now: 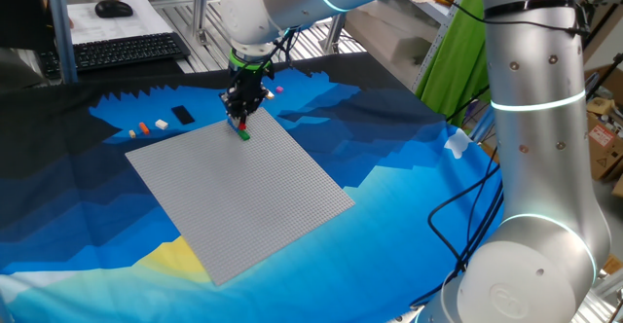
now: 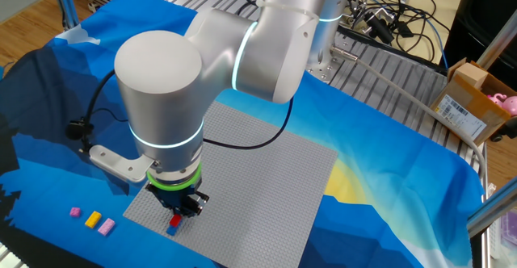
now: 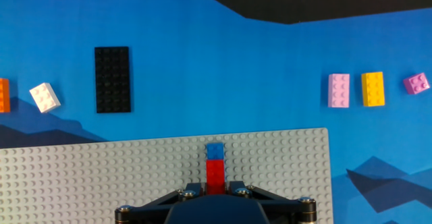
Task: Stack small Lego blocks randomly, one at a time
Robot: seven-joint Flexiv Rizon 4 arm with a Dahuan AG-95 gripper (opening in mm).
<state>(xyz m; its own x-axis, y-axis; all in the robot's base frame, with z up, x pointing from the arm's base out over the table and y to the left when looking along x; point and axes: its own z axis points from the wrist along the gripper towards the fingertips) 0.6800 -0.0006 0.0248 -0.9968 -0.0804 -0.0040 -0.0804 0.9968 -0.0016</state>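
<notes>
My gripper [image 3: 214, 183] hangs over the far edge of the grey baseplate [image 3: 81, 177], shut on a red Lego block [image 3: 214, 172]. Just past the red block's end sits a blue block [image 3: 215, 150] on the plate. One fixed view shows the gripper [image 1: 240, 119] with red and a green block [image 1: 244, 134] under it. In the other fixed view, red [image 2: 174, 219] and blue [image 2: 171, 230] sit below the gripper [image 2: 179, 211]. Loose on the cloth lie a white block [image 3: 44, 96], an orange block [image 3: 3, 94], a pink block [image 3: 339, 90], a yellow block [image 3: 372, 89] and a purple block [image 3: 416, 83].
A black flat plate [image 3: 112, 79] lies on the blue cloth beyond the baseplate. A keyboard [image 1: 127, 51] and mouse [image 1: 114, 9] sit behind the table. A cardboard box [image 2: 472, 98] and cables are off to one side by the arm's base.
</notes>
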